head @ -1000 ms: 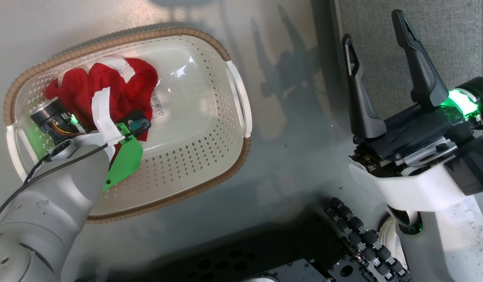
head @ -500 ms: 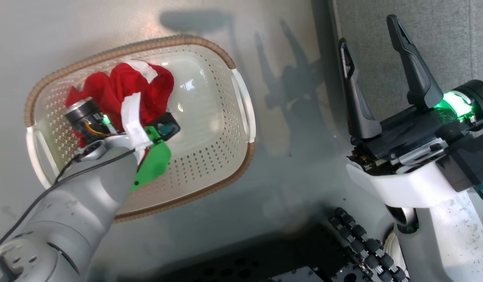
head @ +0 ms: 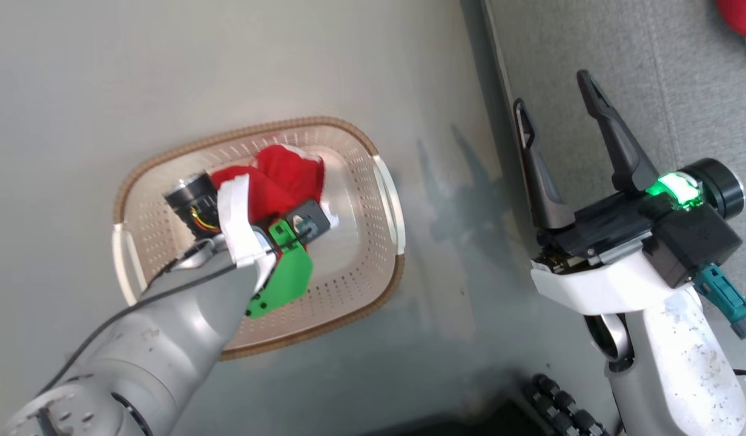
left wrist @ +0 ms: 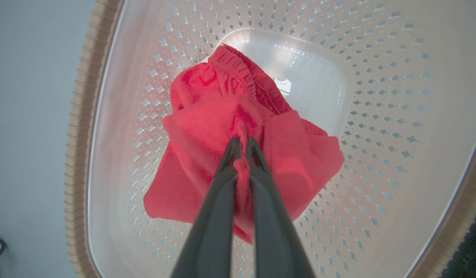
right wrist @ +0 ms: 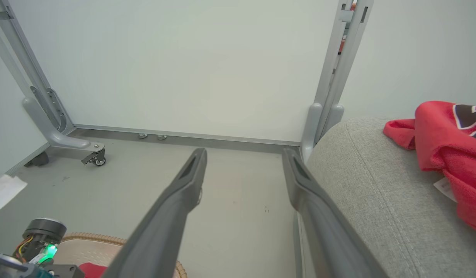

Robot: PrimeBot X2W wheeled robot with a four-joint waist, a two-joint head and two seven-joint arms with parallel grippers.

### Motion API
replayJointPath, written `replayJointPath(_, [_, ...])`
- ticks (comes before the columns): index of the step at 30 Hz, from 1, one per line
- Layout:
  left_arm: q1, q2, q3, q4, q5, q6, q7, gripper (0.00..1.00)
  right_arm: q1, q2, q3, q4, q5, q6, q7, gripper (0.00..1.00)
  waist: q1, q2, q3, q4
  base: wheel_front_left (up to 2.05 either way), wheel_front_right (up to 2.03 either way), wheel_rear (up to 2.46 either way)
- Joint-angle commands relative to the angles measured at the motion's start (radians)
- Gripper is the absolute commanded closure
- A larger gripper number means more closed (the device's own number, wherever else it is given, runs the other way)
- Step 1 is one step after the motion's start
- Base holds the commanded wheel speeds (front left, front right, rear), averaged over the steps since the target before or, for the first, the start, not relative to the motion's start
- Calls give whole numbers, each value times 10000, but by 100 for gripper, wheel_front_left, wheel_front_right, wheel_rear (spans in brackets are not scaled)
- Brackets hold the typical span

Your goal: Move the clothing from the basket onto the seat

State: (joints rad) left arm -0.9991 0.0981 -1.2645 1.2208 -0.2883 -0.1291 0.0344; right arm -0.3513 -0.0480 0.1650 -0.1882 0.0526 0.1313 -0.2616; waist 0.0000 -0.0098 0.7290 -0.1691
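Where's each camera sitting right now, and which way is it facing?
Head: high, looking down at basket, floor, seat edge; left forearm, right gripper show.
Left wrist: over the basket, facing down into it; left gripper shut on the red garment.
Right wrist: facing level across the floor to a white panel; seat and jersey at right; its open fingers.
Shared: head and left wrist both show basket, garment.

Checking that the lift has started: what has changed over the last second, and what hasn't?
The head view has pulled back, so the basket looks smaller. The red garment, spread wider before, is now gathered into a tight bunch at the left gripper, shut on it. The right gripper stays open beside the seat.
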Motion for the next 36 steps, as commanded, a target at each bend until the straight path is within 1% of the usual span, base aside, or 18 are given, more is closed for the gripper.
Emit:
replayJointPath(1, [220, -98, -33, -75, -55, -17, -180, 100, 197, -25, -41, 117, -35, -12, -30, 0, 0, 98, -1126, 469, 0, 0, 0])
replayJointPath(5, [552, -56, -71, -177, -272, -10, -910, 100, 392, -26, -108, 418, -60, -12, -30, 0, 0, 98, -1755, 693, 0, 0, 0])
replayJointPath(11, [864, -221, -105, -369, -668, -10, -1794, 100, 775, -28, -275, 863, -84, -12, -30, 0, 0, 98, -2722, 1109, 0, 0, 0])
replayJointPath(22, [847, -408, 21, -797, -1704, -11, -2754, 100, 1688, -28, -553, 1426, -4, -12, -30, 0, 0, 98, -4323, 1747, 0, 0, 0])
replayJointPath(26, [670, -438, 327, -1156, -1972, -3, -2935, 100, 2023, -28, -586, 1532, 47, -12, -30, 0, 0, 98, -4828, 1915, 0, 0, 0])
replayJointPath(31, [567, -430, 885, -2018, -2255, 226, -3006, 100, 2358, -26, -609, 1609, 88, -12, -30, 0, 0, 98, -5371, 2049, 0, 0, 0])
replayJointPath(36, [542, -77, 1573, -3334, -2263, 537, -3000, 100, 2594, -26, -558, 1642, 121, -11, -30, 0, 0, 98, -5755, 2047, 0, 0, 0])
